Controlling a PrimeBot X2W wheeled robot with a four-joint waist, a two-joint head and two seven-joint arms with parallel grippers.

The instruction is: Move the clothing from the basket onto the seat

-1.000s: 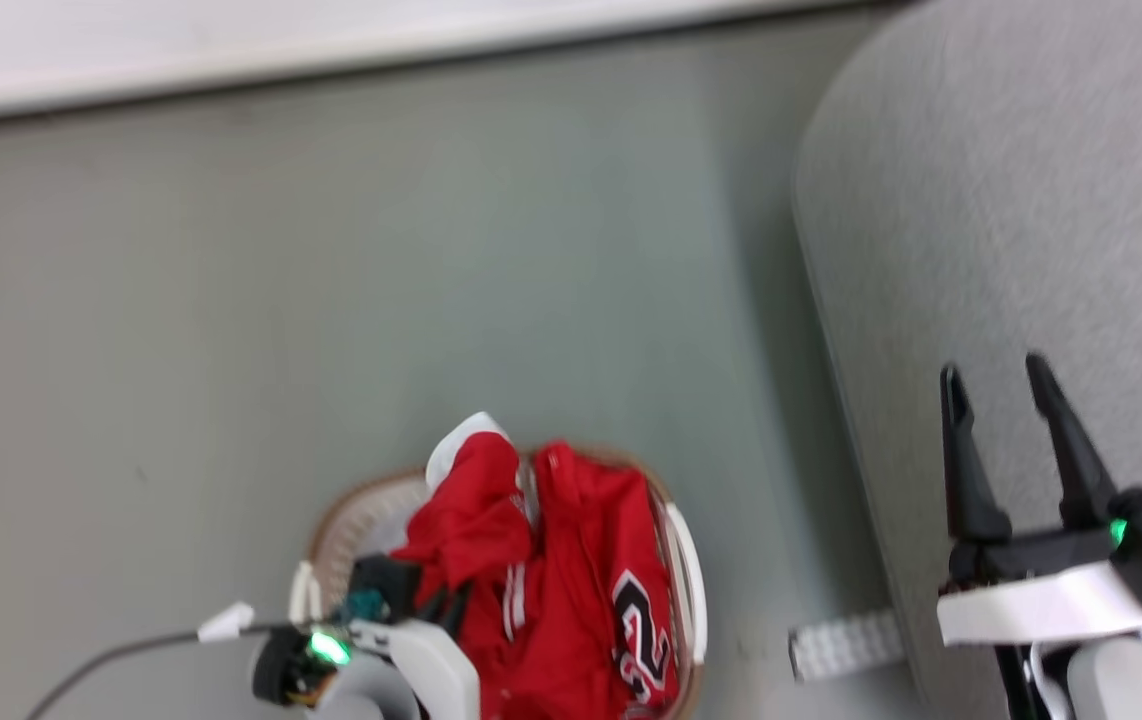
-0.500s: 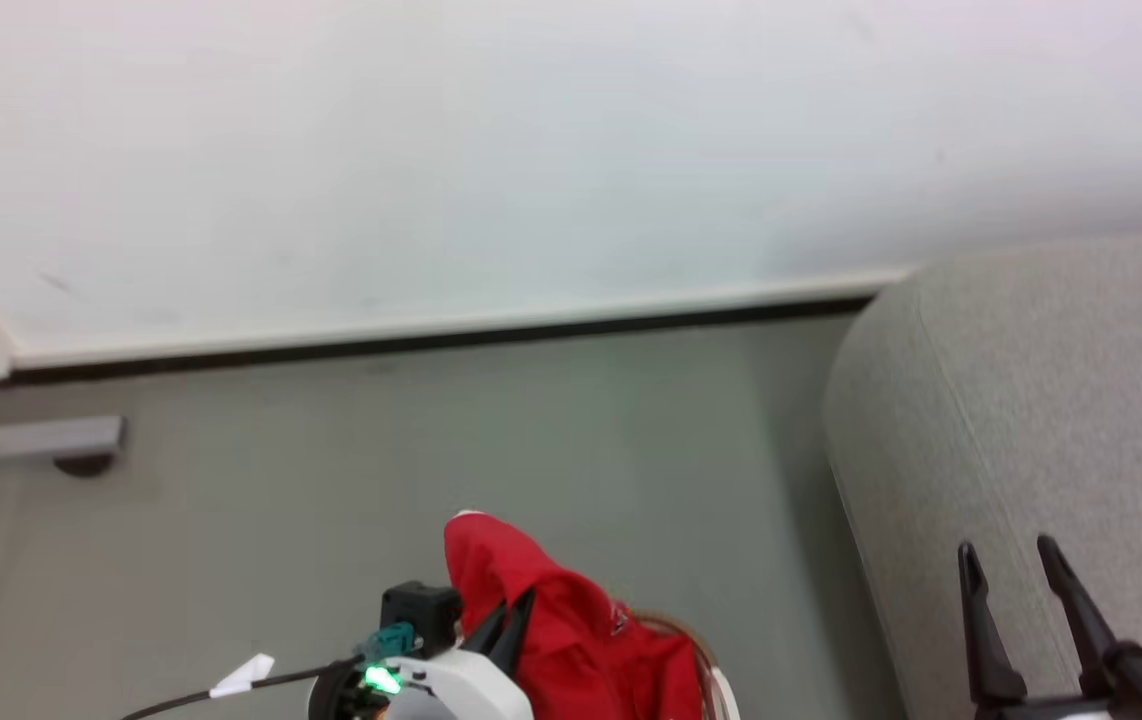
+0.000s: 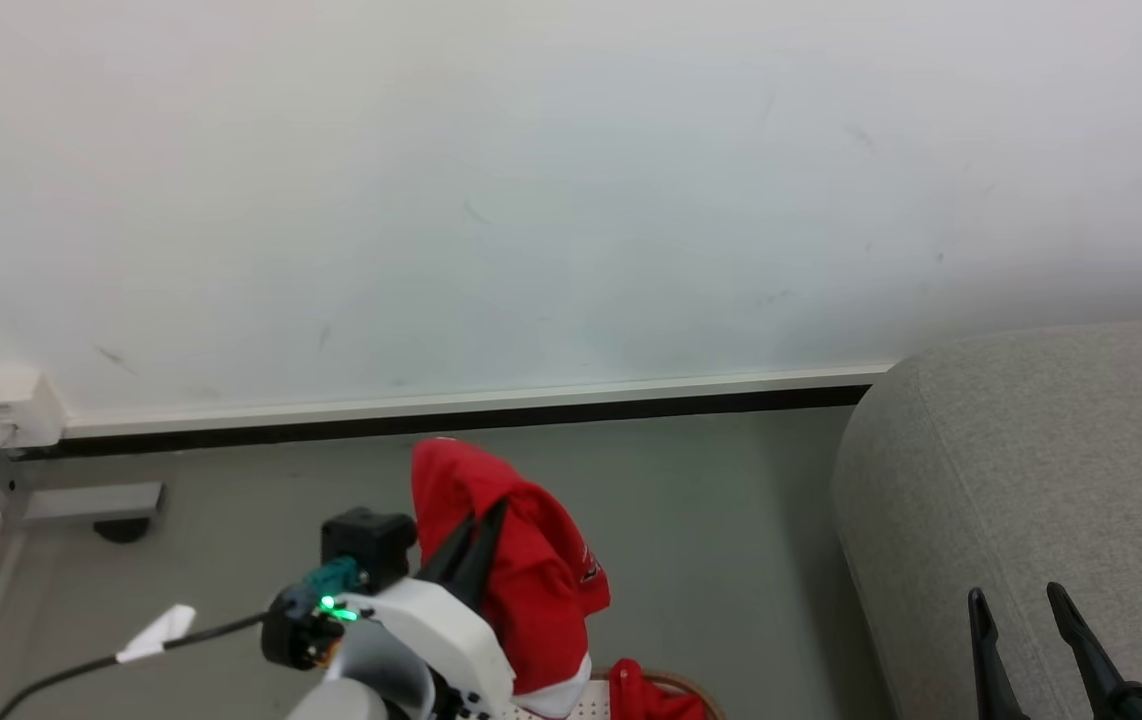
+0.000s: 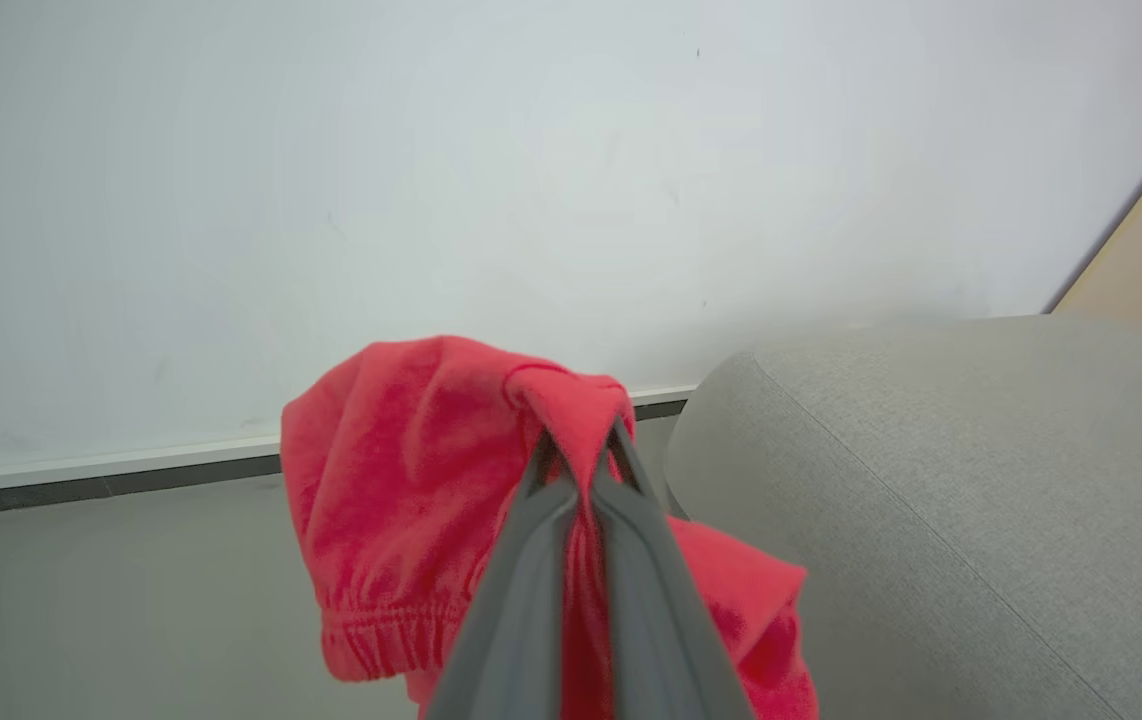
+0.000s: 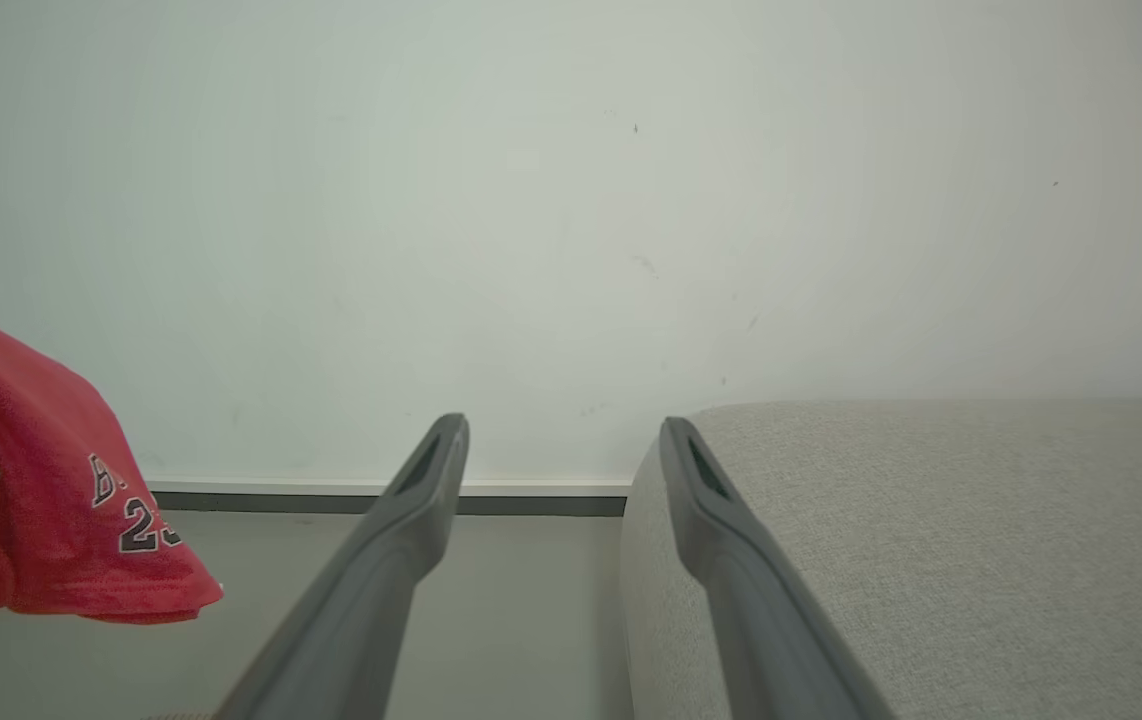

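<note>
Left gripper [image 3: 487, 522] has raised the clothing [image 3: 543, 590] higher.

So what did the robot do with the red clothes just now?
The left pincer, down in the basket a second ago, has lifted a red garment up out of it, shut on the cloth. The head view tilted up. The right pincer stayed open and empty by the seat; more red clothing remains inside.

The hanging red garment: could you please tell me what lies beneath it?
The brown rim of a cream perforated plastic basket and more red cloth; the garment hides its inside.
</note>
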